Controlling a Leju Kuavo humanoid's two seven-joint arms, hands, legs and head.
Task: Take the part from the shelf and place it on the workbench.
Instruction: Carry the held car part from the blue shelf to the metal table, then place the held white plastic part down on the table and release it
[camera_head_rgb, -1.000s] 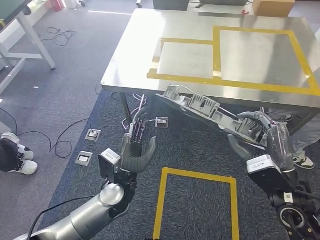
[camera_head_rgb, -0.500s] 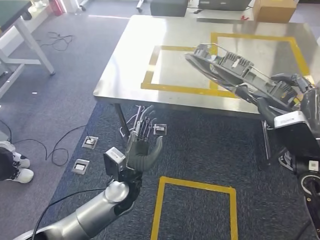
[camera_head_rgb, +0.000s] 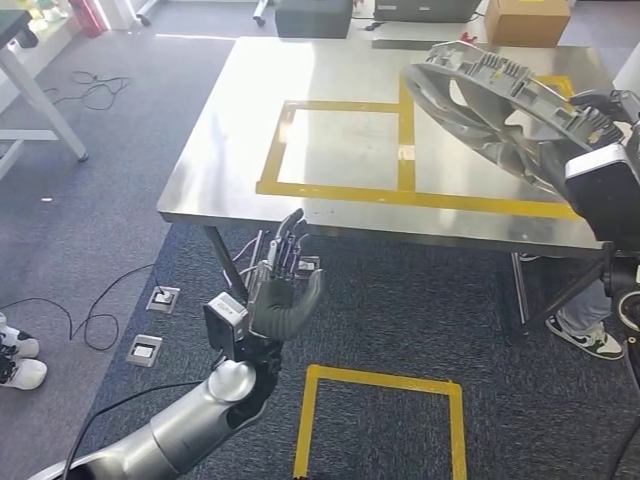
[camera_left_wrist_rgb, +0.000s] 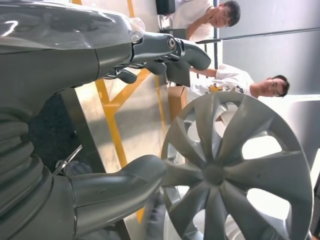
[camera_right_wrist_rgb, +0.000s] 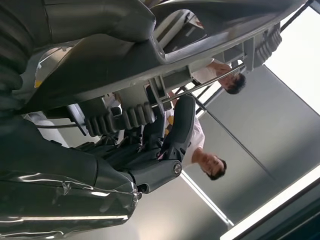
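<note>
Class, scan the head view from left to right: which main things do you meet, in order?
White shoes → floor socket plates → left hand → yellow floor square → wheel cover → right hand.

Brown cardboard box (camera_head_rgb: 526, 19) at the table's far edge, beyond the right hand. Dark grey case (camera_head_rgb: 313, 17) well left of it. Yellow tape square (camera_head_rgb: 380, 420) on dark carpet, just right of the left hand. Two square floor sockets (camera_head_rgb: 154, 323) and black cables (camera_head_rgb: 98, 318) to that hand's left. White shoes (camera_head_rgb: 18, 358) farther left. Two persons in white shirts (camera_left_wrist_rgb: 226, 80) in the background.
</note>
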